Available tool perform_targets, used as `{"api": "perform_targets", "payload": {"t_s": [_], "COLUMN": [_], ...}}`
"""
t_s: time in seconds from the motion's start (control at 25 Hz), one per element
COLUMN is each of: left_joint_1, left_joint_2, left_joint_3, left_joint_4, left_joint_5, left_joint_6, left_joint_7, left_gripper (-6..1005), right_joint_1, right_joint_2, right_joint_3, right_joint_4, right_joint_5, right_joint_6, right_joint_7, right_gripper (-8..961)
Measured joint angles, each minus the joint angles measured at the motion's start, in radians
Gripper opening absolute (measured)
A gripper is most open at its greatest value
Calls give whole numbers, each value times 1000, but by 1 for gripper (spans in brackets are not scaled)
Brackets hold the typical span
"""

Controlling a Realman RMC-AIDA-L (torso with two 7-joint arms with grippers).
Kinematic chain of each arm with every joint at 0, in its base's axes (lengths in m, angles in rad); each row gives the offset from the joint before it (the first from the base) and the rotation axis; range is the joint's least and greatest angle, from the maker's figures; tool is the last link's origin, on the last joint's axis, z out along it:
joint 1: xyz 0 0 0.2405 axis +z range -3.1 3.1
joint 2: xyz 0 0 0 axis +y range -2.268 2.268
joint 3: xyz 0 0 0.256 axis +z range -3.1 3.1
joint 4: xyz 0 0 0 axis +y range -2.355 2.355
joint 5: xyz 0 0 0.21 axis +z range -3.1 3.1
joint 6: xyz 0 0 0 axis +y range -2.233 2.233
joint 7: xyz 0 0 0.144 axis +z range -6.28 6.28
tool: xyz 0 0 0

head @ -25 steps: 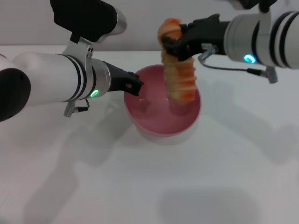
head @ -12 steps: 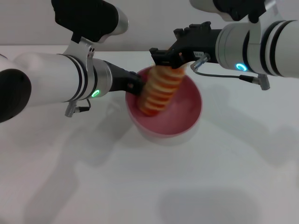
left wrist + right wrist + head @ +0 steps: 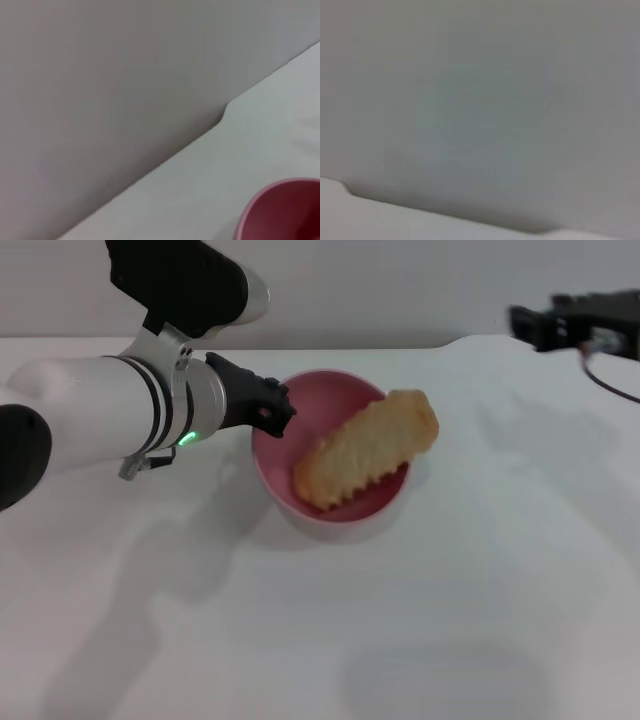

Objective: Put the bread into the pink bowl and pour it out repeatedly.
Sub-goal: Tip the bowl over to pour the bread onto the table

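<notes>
The pink bowl stands on the white table, just left of centre in the head view. The bread lies slantwise in it, pale tan underside up, its right end resting on the bowl's right rim and sticking out. My left gripper is shut on the bowl's left rim. My right gripper is empty and open, far off at the upper right, well away from the bowl. The left wrist view shows only a part of the bowl's rim.
The white table stretches bare in front of and to the right of the bowl. A grey wall runs along the table's far edge. The right wrist view shows only the wall and the table edge.
The right gripper lowered the bread into the bowl, let it go and drew back to the far right. The bread now lies underside up. The left gripper and the bowl shifted slightly left.
</notes>
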Motion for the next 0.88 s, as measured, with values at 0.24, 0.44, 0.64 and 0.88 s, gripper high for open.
{"api": "perform_targets", "payload": {"t_s": [0.24, 0.44, 0.64, 0.88], "left_joint_1": [1, 17, 69, 116], "left_joint_2": [-1, -1, -3, -5], "left_joint_3": [20, 74, 157, 221], "left_joint_4": [-2, -3, -8, -20], "left_joint_5": [25, 76, 180, 358], "left_joint_6": [50, 122, 262, 380], "left_joint_7": [60, 111, 121, 123], "left_gripper": [47, 47, 47, 47], "right_joint_1": [-58, -60, -60, -52], "right_joint_2": [1, 0, -1, -2], "right_joint_3": [13, 14, 13, 8], "right_joint_4": [59, 100, 130, 149], "right_joint_5": [10, 10, 12, 13], "right_joint_6": [-3, -19, -28, -28], "right_joint_7": [-12, -13, -13, -14], "right_gripper": [413, 214, 33, -2]}}
